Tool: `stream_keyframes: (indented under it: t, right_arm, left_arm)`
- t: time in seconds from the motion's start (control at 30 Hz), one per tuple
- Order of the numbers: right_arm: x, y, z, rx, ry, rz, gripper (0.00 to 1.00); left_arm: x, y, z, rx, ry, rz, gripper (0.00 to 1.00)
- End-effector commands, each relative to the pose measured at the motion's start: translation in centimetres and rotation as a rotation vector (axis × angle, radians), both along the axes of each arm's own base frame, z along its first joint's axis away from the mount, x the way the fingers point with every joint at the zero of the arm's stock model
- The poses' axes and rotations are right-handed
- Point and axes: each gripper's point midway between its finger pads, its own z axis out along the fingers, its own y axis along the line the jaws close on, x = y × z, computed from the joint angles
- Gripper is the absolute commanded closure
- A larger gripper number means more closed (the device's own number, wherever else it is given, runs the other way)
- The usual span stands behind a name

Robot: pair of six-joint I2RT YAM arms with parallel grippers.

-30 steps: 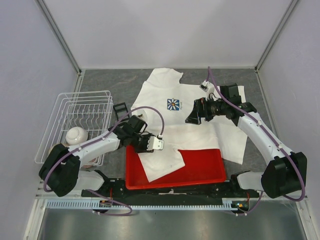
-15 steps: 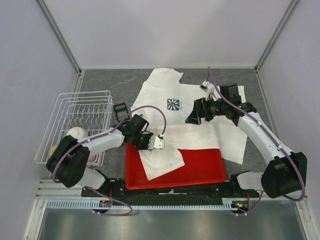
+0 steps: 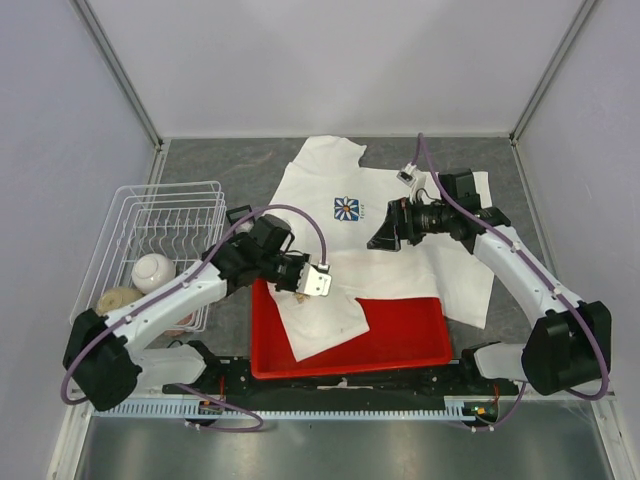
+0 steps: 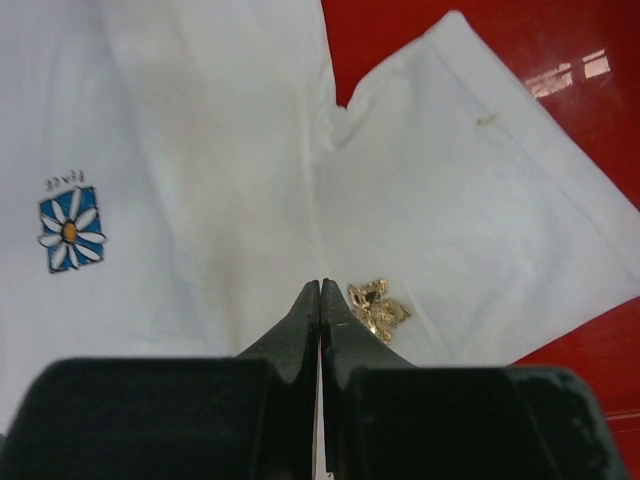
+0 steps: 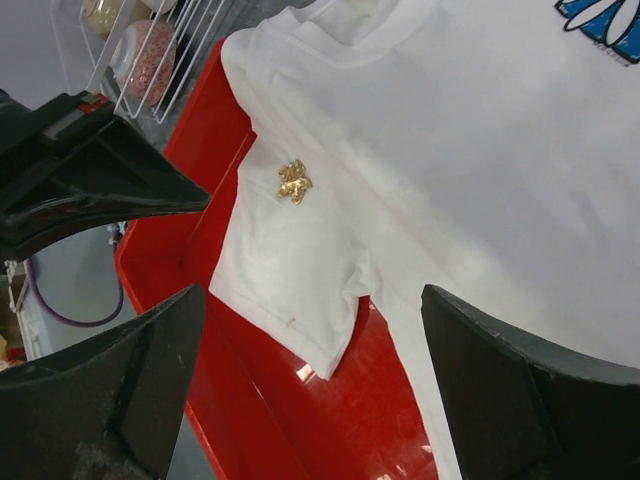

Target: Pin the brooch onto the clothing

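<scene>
The brooch (image 4: 378, 308) is seen lying on a sleeve of the white T-shirt (image 4: 200, 150), at the lower centre of the left wrist view. It sits just right of the left pincer (image 4: 320, 296), which is clenched on nothing. That sleeve is draped over the red tray (image 4: 560, 60). The right pincer (image 3: 383, 236) is spread wide above the shirt's middle, grasping nothing.

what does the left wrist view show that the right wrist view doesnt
Only left wrist: the whole daisy print; the other view cuts it at the edge. Only right wrist: the wire rack and the open right claw. Both: the gold brooch on the white T-shirt sleeve, the red tray under it, and the shut left claw beside the brooch.
</scene>
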Motion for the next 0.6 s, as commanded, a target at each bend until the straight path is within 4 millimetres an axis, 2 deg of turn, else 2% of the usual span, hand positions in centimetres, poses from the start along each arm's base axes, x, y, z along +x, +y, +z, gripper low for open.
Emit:
stream_keyframes:
  t: [0.0, 0.07, 0.13, 0.23, 0.33, 0.57]
  right_arm:
    - [-0.8, 1.5, -0.2, 0.085, 0.054, 0.056, 0.05]
    - [-0.8, 1.6, -0.4, 0.084, 0.063, 0.060, 0.05]
    - [-0.8, 1.6, -0.2, 0.084, 0.056, 0.061, 0.05]
    - [-0.8, 1.5, -0.4, 0.075, 0.052, 0.053, 0.05]
    - [-0.7, 1.4, -0.7, 0.062, 0.053, 0.045, 0.04]
    - [0.1, 1.1, -0.9, 0.037, 0.047, 0.014, 0.04]
  left_arm:
    - [-1.9, -1.3, 2.8, -0.038, -0.033, -0.089, 0.98]
    - [-1.0, -0.5, 1.4, 0.026, -0.026, -0.027, 0.95]
    - [-0.4, 0.9, -1.0, 0.094, 0.011, 0.012, 0.88]
    - [0.0, 2.1, -3.1, 0.141, 0.038, 0.015, 0.82]
    - [0.6, 2.4, -4.3, 0.187, 0.055, 0.018, 0.78]
    - [1.3, 2.6, -6.6, 0.258, 0.083, 0.015, 0.76]
